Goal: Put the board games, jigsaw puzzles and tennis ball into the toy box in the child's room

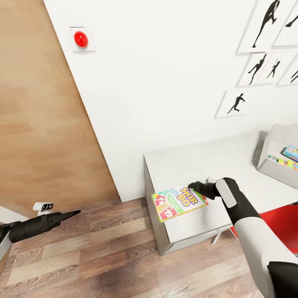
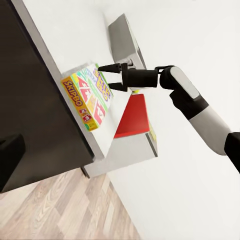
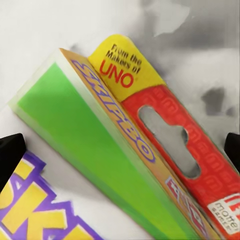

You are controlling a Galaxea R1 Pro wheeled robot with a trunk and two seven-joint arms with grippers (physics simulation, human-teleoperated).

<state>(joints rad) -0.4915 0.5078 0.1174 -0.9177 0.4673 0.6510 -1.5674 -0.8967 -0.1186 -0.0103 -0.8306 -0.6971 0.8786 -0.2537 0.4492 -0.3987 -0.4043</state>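
Item: flat green-and-purple printed cardboard "SKIP-BO" board game box [image 1: 179, 202], lying face up on the pale grey-white desk top [image 1: 231, 159] at its near end, one corner reaching past the desk's front edge; its long axis runs slantwise, from that corner up toward the right arm. Right gripper [image 1: 194, 186]: black, two-fingered, poised at the box's far upper edge, apparently just above it; in the left wrist view the fingers are spread wide apart, nothing between them, and contact with the box cannot be judged. The right wrist view looks closely down on the box's green side and red hang-tab. Light grey shallow toy box [image 1: 273, 165]: well apart along the desk to the right, colourful items already inside. Left gripper [image 1: 72, 213]: far off over the wood-plank floor [image 1: 107, 256], fingers drawn together to a point, empty. The right arm is much the nearer.
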